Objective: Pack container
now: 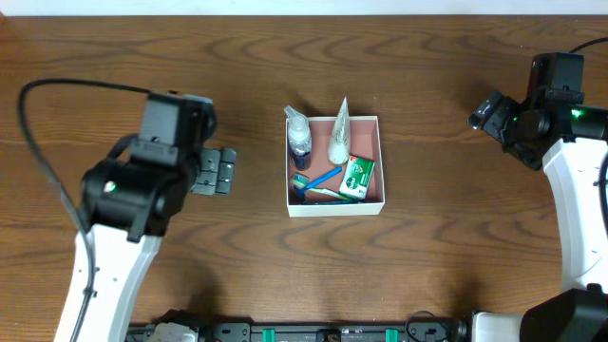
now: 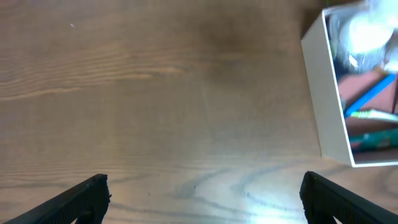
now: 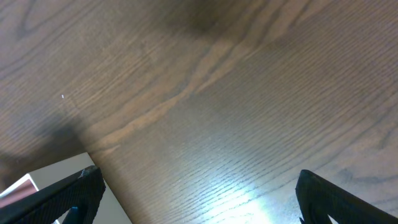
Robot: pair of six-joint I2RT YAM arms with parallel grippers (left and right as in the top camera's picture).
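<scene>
Container: the white cardboard box (image 1: pixel 334 211) sits mid-table, a little toward the far edge, open side up so things can be dropped in from above.
Inside it: a small bottle of dark blue liquid (image 1: pixel 299 139) and a white tube (image 1: pixel 339 133) lean against the far wall, their tops poking above the rim; a green-and-white toothbrush (image 1: pixel 321 180) lies flat along the near side; a small green box (image 1: pixel 357 178) is tucked into the near right corner.
Left gripper (image 2: pixel 202 198): fingers spread wide, nothing between them. It hovers over bare wood just left of the container, whose side wall shows at the edge of its wrist view.
Right gripper (image 3: pixel 199 199): also spread and carrying nothing, well off to the right near the far edge.
Table (image 1: pixel 456 266): I see no loose toiletries lying outside the container.
Progress: packing looks done or nearly so, judging by both arms standing clear of the container.
</scene>
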